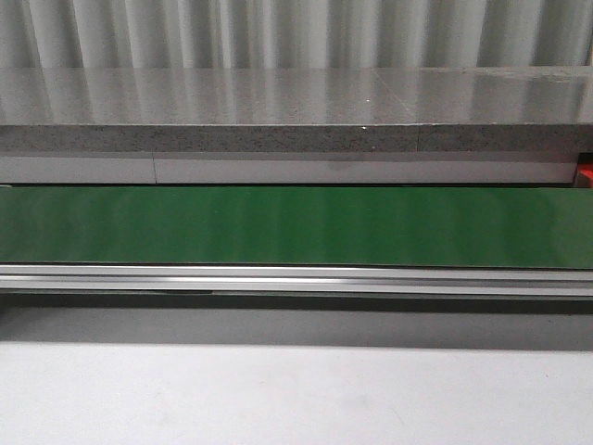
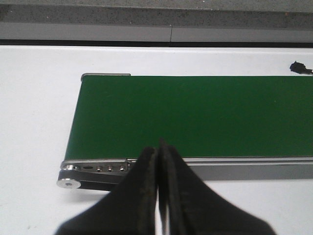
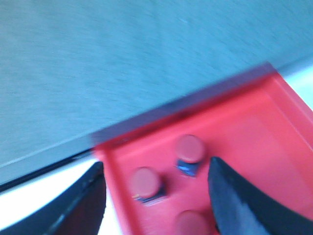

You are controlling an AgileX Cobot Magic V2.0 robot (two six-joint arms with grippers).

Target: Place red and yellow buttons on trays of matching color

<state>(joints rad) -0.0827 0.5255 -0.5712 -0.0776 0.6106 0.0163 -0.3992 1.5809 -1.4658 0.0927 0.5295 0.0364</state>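
Buttons (image 3: 188, 152) show only in the right wrist view: three red-capped ones sit inside a red tray (image 3: 254, 127), apart from one another, one partly cut off at the picture's edge. Each has a rounded red cap on a dark blocky body. They look small, light and rigid; the domed cap seems smooth and likely to slip, so the flat sides of the body are the better place to pinch. No yellow button or yellow tray shows in any view.

The right gripper (image 3: 156, 196) hangs over the tray with its jaws spread wide and nothing between them; one finger is at 8 o'clock of the buttons, the other at 4 o'clock. The picture is blurred, so whether a fingertip touches the tray I cannot tell.

The left gripper (image 2: 159, 196) is pressed closed, holding nothing, over the white table (image 2: 34, 112) just short of the belt (image 2: 195, 117), which lies at 12 o'clock of it.

The belt is a flat green conveyor with a metal rail (image 1: 296, 278), bare in both views that show it. Behind it runs a grey speckled ledge (image 1: 296, 120) and a corrugated wall (image 1: 296, 32). Since the belt carries no button, the next pick probably has to come from the tray.
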